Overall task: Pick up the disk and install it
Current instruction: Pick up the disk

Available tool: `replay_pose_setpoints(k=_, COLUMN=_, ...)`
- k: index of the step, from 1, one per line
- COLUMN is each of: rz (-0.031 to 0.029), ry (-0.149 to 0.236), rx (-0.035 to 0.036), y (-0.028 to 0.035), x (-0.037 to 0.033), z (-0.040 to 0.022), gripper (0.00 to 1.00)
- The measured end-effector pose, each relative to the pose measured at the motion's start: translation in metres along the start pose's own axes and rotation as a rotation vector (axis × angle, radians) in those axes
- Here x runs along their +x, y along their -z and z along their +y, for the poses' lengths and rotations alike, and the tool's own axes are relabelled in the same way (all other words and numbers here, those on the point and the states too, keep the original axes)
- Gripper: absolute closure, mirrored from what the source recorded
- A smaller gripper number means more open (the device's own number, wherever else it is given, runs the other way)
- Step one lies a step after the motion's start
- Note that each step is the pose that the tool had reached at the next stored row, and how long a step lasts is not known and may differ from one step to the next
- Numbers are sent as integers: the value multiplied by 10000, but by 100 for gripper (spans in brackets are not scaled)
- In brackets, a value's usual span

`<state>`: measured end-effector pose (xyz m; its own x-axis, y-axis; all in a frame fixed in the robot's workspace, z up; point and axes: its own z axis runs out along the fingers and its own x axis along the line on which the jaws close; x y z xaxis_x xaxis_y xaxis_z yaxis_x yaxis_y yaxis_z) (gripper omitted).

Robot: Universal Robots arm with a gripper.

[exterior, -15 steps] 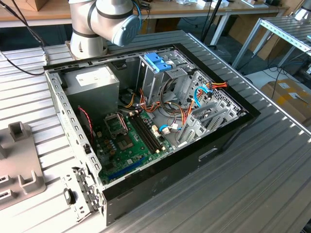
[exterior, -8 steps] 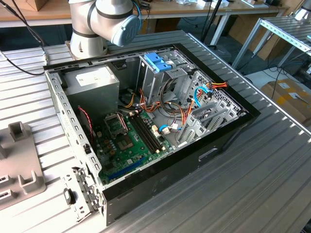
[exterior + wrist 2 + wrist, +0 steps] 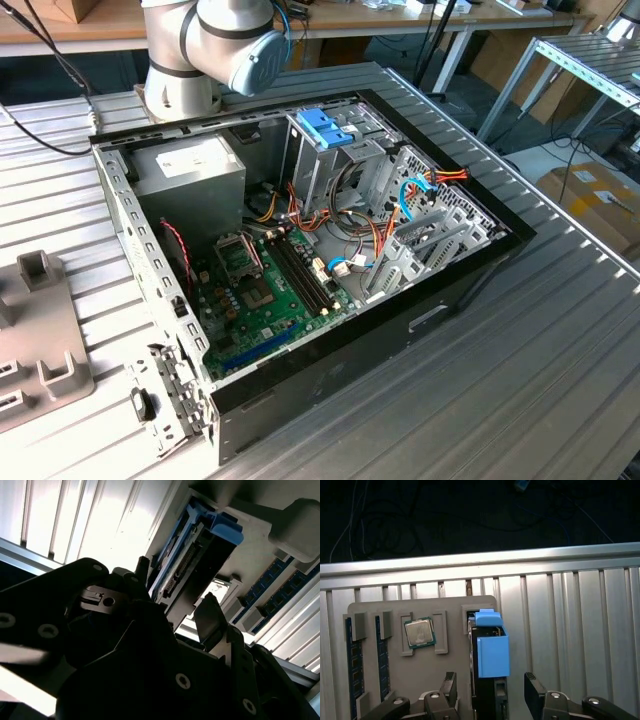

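Note:
In the first wrist view the disk (image 3: 492, 655) stands on edge in a slot of a grey holder tray (image 3: 455, 610), its blue rail facing the camera. My gripper (image 3: 492, 690) is open and straddles it, one dark finger (image 3: 450, 685) on each side with a gap to the disk. The second wrist view shows the disk (image 3: 200, 555) from the side, with its connector and blue rail, between the fingertips (image 3: 207, 605) of the gripper (image 3: 175, 582). In the exterior view the open computer case (image 3: 470, 270) lies on the slatted table.
The tray also holds a processor chip (image 3: 420, 632) and two memory sticks (image 3: 351, 665); a corner of it shows at the exterior view's left (image 3: 40, 340). Inside the case are the drive cage with a blue latch (image 3: 322, 128), a grey power-supply box (image 3: 190, 165), the motherboard (image 3: 265, 290) and loose cables.

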<state>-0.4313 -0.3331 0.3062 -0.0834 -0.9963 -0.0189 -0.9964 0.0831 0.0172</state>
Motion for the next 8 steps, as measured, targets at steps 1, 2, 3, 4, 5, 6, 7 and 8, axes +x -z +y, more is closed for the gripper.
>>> replay_pose_setpoints(k=1, rz=0, ry=0, rx=1, y=0, x=0, z=0, gripper=42)
replay_pose_setpoints(k=2, rz=0, ry=0, rx=0, y=0, x=0, z=0, gripper=42)
replay_pose_setpoints(k=3, rz=0, ry=0, rx=1, y=0, x=0, z=0, gripper=42)
replay_pose_setpoints(k=4, rz=0, ry=0, rx=0, y=0, x=0, z=0, gripper=42)
replay_pose_setpoints(k=5, rz=0, ry=0, rx=1, y=0, x=0, z=0, gripper=49)
replay_pose_setpoints(k=6, rz=0, ry=0, rx=0, y=0, x=0, z=0, gripper=49)
replay_pose_setpoints(k=7, rz=0, ry=0, rx=1, y=0, x=-1, z=0, gripper=49)
replay_pose_setpoints(k=8, rz=0, ry=0, rx=0, y=0, x=-1, z=0, gripper=49)
